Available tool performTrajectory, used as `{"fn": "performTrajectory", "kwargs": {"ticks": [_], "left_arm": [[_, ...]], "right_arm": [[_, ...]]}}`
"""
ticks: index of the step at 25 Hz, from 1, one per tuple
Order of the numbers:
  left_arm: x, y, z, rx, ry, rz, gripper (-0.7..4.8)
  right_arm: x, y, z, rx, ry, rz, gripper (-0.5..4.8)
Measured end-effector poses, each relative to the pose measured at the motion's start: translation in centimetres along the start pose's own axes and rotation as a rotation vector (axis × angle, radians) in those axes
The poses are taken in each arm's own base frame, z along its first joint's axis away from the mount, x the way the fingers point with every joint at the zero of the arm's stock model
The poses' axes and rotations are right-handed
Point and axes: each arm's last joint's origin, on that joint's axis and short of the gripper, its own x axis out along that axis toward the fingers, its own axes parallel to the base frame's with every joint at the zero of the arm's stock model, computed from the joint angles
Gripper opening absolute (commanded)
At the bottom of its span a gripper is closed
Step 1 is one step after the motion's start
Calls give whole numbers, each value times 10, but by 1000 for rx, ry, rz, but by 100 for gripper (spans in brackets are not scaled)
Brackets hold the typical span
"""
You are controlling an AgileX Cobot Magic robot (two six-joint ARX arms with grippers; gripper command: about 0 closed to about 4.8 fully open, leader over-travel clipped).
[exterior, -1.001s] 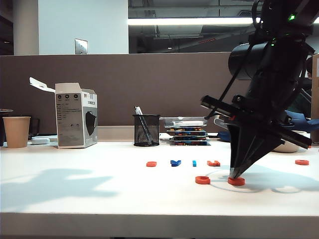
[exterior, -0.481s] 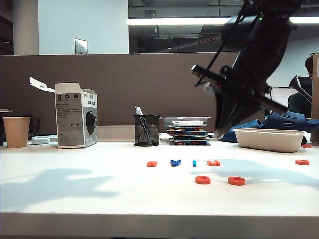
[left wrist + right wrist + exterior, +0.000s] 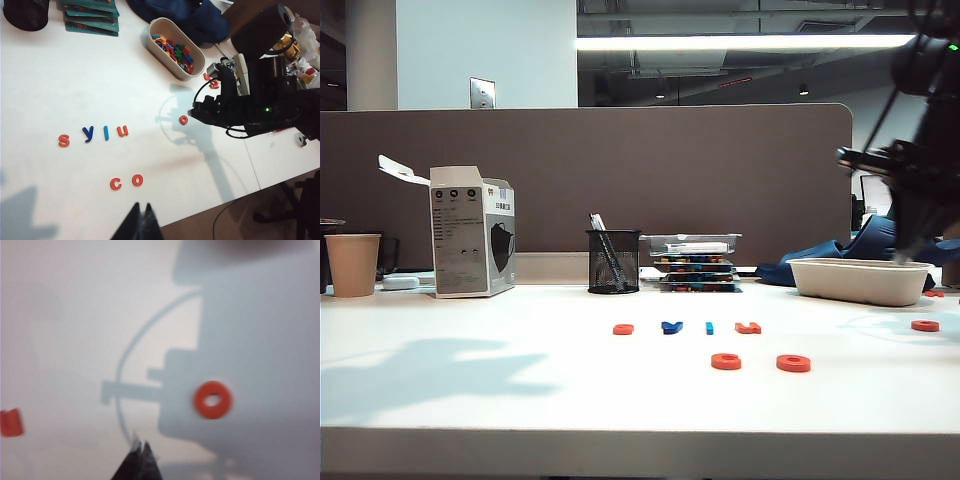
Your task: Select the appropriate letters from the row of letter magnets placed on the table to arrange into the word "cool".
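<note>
So, exterior view: on the table [image 3: 520, 400] a back row of s [image 3: 623, 329], y [image 3: 671, 327], l [image 3: 709, 328], u [image 3: 748, 328], with c [image 3: 726, 361] and an o [image 3: 793, 363] side by side in front. Right gripper [image 3: 905, 255] hangs in front of the tray [image 3: 860, 281], far right.

Left wrist view: left gripper [image 3: 140, 215] is pinched closed, empty, above the table's front edge near c and o.

Right wrist view: right gripper [image 3: 139, 447] closed too, holding nothing, above a lone o [image 3: 213, 399].

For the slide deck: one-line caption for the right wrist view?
Shut right end effector hovers over the white table near a lone orange ring-shaped letter magnet.
</note>
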Motion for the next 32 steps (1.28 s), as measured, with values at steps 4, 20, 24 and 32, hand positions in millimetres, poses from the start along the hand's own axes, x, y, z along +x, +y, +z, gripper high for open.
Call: {"fn": "performTrajectory", "kwargs": {"ticks": [4, 20, 24, 32], "left_arm": [[0, 0, 0, 0, 1, 1, -3], [0, 0, 0, 0, 1, 1, -3], [0, 0, 0, 0, 2, 1, -3], [0, 0, 0, 0, 2, 1, -3]], "right_arm": [[6, -20, 5, 31, 14, -15, -5], [45, -39, 10, 41, 71, -4, -5], [50, -39, 10, 41, 73, 0, -5], [52, -40, 11, 45, 82, 0, -5]]}}
